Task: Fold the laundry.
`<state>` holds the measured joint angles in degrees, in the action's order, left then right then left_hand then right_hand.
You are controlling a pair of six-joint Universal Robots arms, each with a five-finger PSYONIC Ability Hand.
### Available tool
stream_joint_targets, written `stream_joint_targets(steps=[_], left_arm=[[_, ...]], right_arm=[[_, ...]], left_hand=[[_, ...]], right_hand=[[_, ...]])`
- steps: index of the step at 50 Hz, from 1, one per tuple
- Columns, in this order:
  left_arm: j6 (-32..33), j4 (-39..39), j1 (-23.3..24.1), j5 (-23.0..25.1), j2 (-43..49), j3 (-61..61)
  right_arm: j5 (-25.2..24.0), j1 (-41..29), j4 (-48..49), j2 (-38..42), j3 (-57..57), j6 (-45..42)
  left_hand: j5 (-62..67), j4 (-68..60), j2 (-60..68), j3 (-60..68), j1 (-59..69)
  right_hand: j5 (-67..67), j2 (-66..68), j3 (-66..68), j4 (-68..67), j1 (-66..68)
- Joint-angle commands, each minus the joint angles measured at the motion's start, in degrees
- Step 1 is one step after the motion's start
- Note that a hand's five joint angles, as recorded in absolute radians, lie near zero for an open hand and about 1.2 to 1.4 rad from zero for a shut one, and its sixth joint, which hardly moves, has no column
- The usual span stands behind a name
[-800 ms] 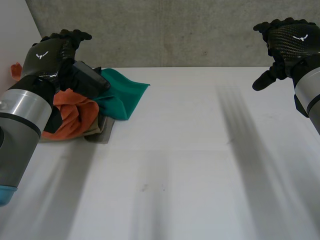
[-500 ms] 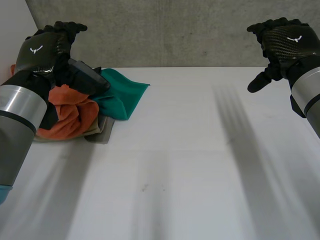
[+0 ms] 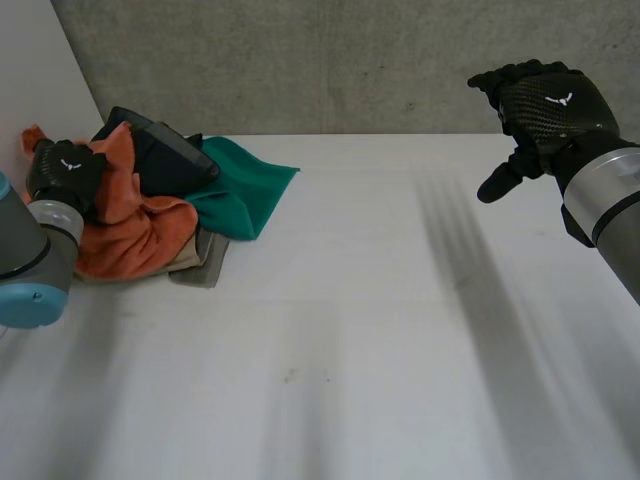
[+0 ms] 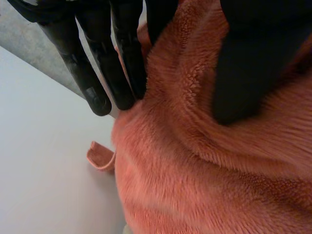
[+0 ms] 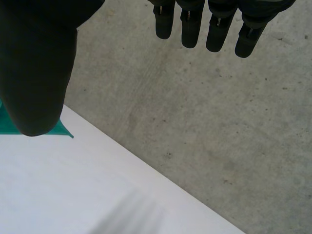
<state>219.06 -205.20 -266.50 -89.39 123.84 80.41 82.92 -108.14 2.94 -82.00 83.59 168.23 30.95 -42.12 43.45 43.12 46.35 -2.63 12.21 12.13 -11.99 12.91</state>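
As folding looks set to begin, the left hand (image 3: 63,172) pinches the orange cloth (image 3: 135,235) in the laundry pile (image 3: 240,195) at the table's (image 3: 350,330) ten o'clock. The right hand (image 3: 545,105) hovers slack-fingered and empty at two o'clock. The next move is probably to pull that cloth clear toward the centre.

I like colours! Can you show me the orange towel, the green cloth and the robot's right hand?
orange towel (image 3: 132,236), head view, its fluffy middle.
green cloth (image 3: 248,188), head view, its flat middle.
right hand (image 3: 547,104), head view, the back of the hand.
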Motion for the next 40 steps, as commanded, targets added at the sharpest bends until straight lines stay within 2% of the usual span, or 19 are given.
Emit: stream_joint_targets(steps=[1,6,7,12,17,20,26,30,33,34,37,40], left_arm=[[-8.02,-0.11,1.86,-0.35,-4.48,-1.3],[-21.55,0.42,7.74,-0.26,-13.09,-0.86],[-25.92,0.59,10.19,-0.17,-15.8,-0.95],[-35.27,2.0,18.29,0.18,-21.09,-1.39],[-37.22,2.18,26.11,0.62,-19.79,-3.23],[-36.95,3.05,30.68,0.45,-13.03,-6.04],[-37.48,8.76,34.55,0.88,-1.52,-8.33],[-37.31,10.52,36.93,1.5,1.31,-8.25],[-37.04,11.31,37.02,1.59,0.97,-7.37],[-36.78,12.1,36.93,1.5,-0.08,-6.85],[-36.25,13.77,36.67,1.41,-4.12,-5.44],[-35.11,15.27,34.48,1.59,-9.48,-2.98]], right_arm=[[0.05,0.21,0.05,0.52,-0.27,-0.09],[0.14,0.74,0.05,0.44,-0.79,-0.09],[0.14,0.74,0.05,0.44,-0.79,-0.09],[0.32,0.83,0.05,0.09,-1.23,0.0],[0.58,1.18,0.22,-0.09,-1.41,-0.09],[0.58,1.97,0.22,-0.18,-1.41,-0.09],[0.32,3.46,0.31,0.34,-2.2,-0.09],[-0.12,4.17,0.05,0.79,-2.73,-0.62],[-0.73,4.08,-0.74,3.23,-3.51,-2.8],[-1.0,4.08,-0.92,4.03,-3.78,-3.69],[-2.49,4.17,-2.84,6.49,-4.48,-8.24],[-3.55,4.08,-5.48,8.08,-5.01,-12.03]], left_hand=[[39.05,-37.88,36.55,36.88,33.65],[39.05,-37.88,36.55,36.88,33.65],[39.05,-37.88,36.55,36.88,33.65],[39.05,-37.88,36.55,36.88,33.65],[39.05,-37.88,36.55,36.88,33.65],[39.05,-37.88,36.55,36.88,33.65],[39.05,-37.88,36.55,36.88,33.65],[38.91,-37.73,36.41,36.74,33.51],[-4.53,5.71,-7.03,-6.7,-9.93],[-12.32,13.5,-14.82,-14.49,-17.72],[-13.57,14.75,-16.07,-15.74,-18.97],[-14.92,16.1,-17.42,-17.09,-20.32]], right_hand=[[2.63,-2.21,-2.13,1.99,-2.91],[2.63,-2.21,-2.13,1.99,-2.91],[2.63,-2.21,-2.13,1.99,-2.91],[2.63,-2.21,-2.13,1.99,-2.91],[2.63,-2.21,-2.13,1.99,-2.91],[2.63,-2.21,-2.13,1.99,-2.91],[2.63,-2.21,-2.13,1.99,-2.91],[2.63,-2.21,-2.13,1.99,-2.91],[2.63,-2.21,-2.13,1.99,-2.91],[2.63,-2.21,-2.13,1.99,-2.91],[2.63,-2.21,-2.13,1.99,-2.91],[2.63,-2.21,-2.13,1.99,-2.91]])
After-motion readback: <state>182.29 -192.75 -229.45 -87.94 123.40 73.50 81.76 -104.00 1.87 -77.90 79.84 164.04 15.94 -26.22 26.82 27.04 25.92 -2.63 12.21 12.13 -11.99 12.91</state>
